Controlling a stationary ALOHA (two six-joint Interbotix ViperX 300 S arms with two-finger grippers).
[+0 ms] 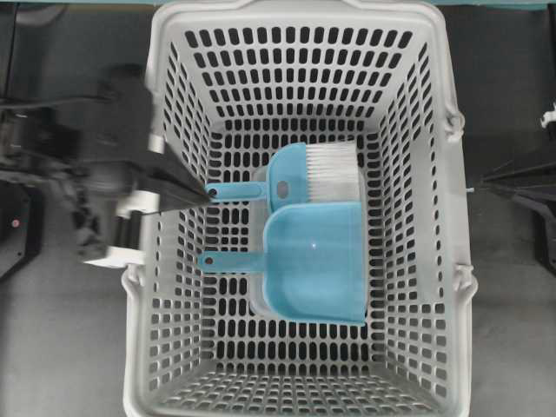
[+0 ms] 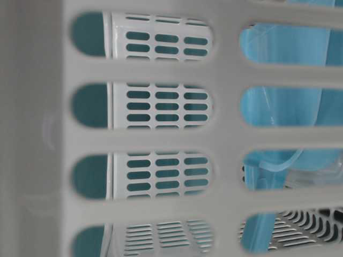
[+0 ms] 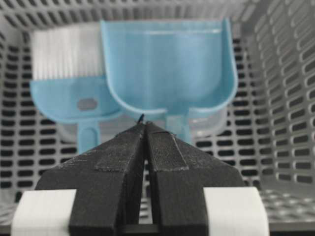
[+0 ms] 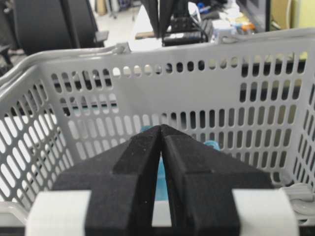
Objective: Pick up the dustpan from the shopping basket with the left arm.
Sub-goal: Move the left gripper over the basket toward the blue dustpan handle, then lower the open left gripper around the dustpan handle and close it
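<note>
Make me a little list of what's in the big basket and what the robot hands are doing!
basket: shopping basket, grey, full of slots
inside: dustpan and brush, both light blue, side by side, handles pointing to the left arm
dustpan: lying flat, not picked up yet
left gripper: shut, empty, tips just inside the basket wall
right gripper: shut, empty, outside the basket

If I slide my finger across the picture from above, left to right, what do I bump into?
Left end effector → dustpan → basket's right wall → right end effector.
</note>
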